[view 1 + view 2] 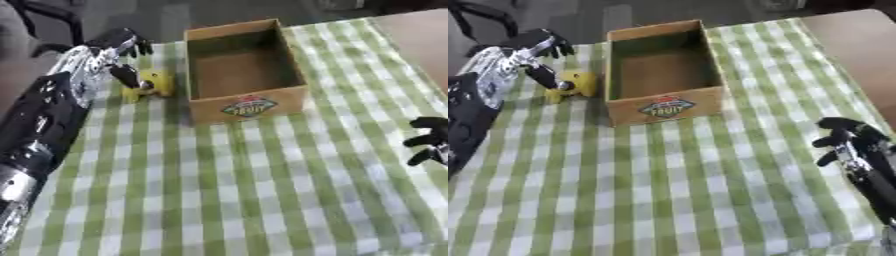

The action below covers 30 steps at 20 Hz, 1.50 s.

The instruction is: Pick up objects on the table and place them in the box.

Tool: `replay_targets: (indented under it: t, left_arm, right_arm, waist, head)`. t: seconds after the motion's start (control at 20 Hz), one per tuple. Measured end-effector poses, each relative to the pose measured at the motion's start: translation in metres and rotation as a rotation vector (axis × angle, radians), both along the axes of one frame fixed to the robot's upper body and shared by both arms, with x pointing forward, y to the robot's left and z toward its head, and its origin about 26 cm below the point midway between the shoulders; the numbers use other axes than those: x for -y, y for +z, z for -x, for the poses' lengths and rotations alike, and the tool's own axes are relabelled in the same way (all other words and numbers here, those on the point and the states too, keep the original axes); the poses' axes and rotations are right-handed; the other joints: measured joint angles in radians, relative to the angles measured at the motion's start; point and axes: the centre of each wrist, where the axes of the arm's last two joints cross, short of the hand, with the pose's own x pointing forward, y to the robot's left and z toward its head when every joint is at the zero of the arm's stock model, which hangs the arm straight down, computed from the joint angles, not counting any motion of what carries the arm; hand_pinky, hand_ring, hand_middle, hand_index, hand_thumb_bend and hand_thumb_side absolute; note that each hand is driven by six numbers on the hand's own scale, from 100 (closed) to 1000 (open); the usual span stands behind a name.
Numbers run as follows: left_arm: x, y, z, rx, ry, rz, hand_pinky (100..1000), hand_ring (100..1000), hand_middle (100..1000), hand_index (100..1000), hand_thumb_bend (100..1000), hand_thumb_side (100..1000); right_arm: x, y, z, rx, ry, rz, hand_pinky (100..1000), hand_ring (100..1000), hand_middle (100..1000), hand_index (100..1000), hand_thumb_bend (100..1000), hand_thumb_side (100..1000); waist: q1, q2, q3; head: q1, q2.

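Black and silver, the left hand (pixel 122 50) reaches over a small yellow toy (pixel 150 83), one digit down against it and the others hooked beyond; whether it grips yet I cannot tell. Just right of that hand stands the cardboard box (pixel 248 108), open-topped and seemingly empty, handy for a short drop. Far right, the right hand (pixel 843 136) idles, relaxed, above the green-checked tablecloth (pixel 262 190).

Yellow toy (pixel 577 82), brown cardboard box (pixel 248 107) with red-green label, green-and-white checked tablecloth (pixel 262 190).
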Motion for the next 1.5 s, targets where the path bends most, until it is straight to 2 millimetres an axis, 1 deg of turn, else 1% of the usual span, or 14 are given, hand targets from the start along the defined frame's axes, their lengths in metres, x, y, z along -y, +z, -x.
replay_targets:
  t: [0.3, 0.5, 0.55, 0.6, 0.65, 0.7, 0.75, 0.8, 0.85, 0.9, 0.95, 1.05, 1.25, 1.5]
  left_arm:
    - [-0.003, -0.008, 0.001, -0.037, 0.009, 0.005, 698, 661, 643, 758, 577, 105]
    - [-0.002, -0.013, 0.001, -0.034, 0.01, 0.012, 668, 613, 595, 744, 587, 100]
    - [-0.002, -0.013, 0.001, -0.028, 0.011, 0.013, 643, 583, 559, 727, 578, 100]
    - [-0.002, -0.014, 0.002, -0.019, 0.014, 0.014, 629, 570, 547, 721, 568, 100]
    - [-0.002, -0.015, 0.002, -0.01, 0.017, 0.014, 571, 515, 487, 674, 491, 100]
    - [-0.002, -0.016, 0.002, 0.0, 0.02, 0.014, 564, 509, 480, 668, 480, 100]
    - [-0.002, -0.016, 0.002, 0.012, 0.022, 0.015, 494, 446, 407, 607, 387, 100]
    - [-0.003, -0.016, 0.002, 0.023, 0.024, 0.017, 471, 420, 378, 582, 358, 100]
    - [-0.003, -0.016, 0.002, 0.035, 0.026, 0.019, 427, 366, 315, 522, 304, 100]
    - [-0.003, -0.017, 0.002, 0.045, 0.028, 0.021, 422, 360, 307, 515, 299, 100]
    - [-0.003, -0.017, 0.002, 0.053, 0.031, 0.024, 392, 328, 267, 476, 284, 100]
    - [-0.003, -0.017, 0.002, 0.065, 0.033, 0.034, 387, 322, 259, 466, 284, 100]
    - [0.002, -0.006, 0.003, 0.104, 0.008, 0.072, 384, 316, 252, 460, 276, 100]
    - [0.02, 0.03, 0.007, 0.218, -0.08, 0.122, 379, 314, 251, 459, 276, 100]
  right_arm:
    - [-0.001, 0.001, -0.001, 0.005, 0.001, 0.002, 467, 644, 738, 789, 100, 649]
    - [-0.001, 0.002, -0.001, 0.008, 0.001, 0.005, 467, 644, 737, 789, 100, 653]
    - [-0.001, 0.002, -0.001, 0.008, 0.001, 0.005, 467, 644, 737, 789, 100, 652]
    - [-0.001, 0.002, -0.001, 0.008, 0.001, 0.006, 467, 644, 737, 789, 100, 652]
    - [-0.001, 0.002, -0.001, 0.008, 0.001, 0.006, 467, 644, 737, 789, 100, 652]
    - [-0.001, 0.002, -0.001, 0.009, 0.001, 0.006, 467, 644, 737, 789, 100, 652]
    - [-0.001, 0.002, -0.001, 0.009, 0.001, 0.006, 467, 644, 737, 789, 100, 652]
    - [-0.001, 0.002, -0.001, 0.009, 0.001, 0.006, 467, 643, 737, 789, 100, 652]
    - [-0.001, 0.002, -0.001, 0.009, 0.001, 0.006, 467, 643, 737, 789, 100, 650]
    - [-0.001, 0.002, -0.001, 0.009, 0.001, 0.006, 467, 643, 737, 789, 100, 650]
    - [-0.001, 0.002, -0.001, 0.009, 0.001, 0.006, 467, 643, 737, 789, 100, 648]
    - [-0.001, 0.002, -0.001, 0.009, 0.001, 0.006, 467, 644, 737, 789, 100, 646]
    - [-0.001, 0.002, -0.001, 0.007, 0.0, 0.006, 467, 644, 737, 789, 100, 640]
    - [0.0, -0.001, 0.0, 0.0, -0.003, 0.006, 468, 644, 736, 789, 100, 637]
  waist:
    - [0.0, 0.01, -0.005]
    - [0.0, 0.016, -0.011]
    - [0.0, 0.016, -0.011]
    - [0.0, 0.017, -0.011]
    - [0.0, 0.017, -0.011]
    - [0.0, 0.019, -0.011]
    - [0.0, 0.02, -0.011]
    - [0.0, 0.02, -0.01]
    - [0.0, 0.02, -0.009]
    - [0.0, 0.02, -0.008]
    - [-0.001, 0.02, -0.006]
    - [-0.001, 0.019, -0.003]
    - [-0.004, 0.01, 0.008]
    - [-0.007, -0.011, 0.017]
  head:
    - [0.0, 0.0]
    - [-0.001, -0.001]
    - [-0.001, -0.001]
    - [-0.002, -0.001]
    - [-0.003, -0.001]
    - [-0.004, -0.001]
    - [-0.004, -0.001]
    - [-0.005, -0.001]
    - [-0.005, -0.001]
    - [-0.005, -0.001]
    - [-0.005, -0.001]
    - [-0.006, -0.001]
    - [-0.009, -0.001]
    - [-0.014, 0.0]
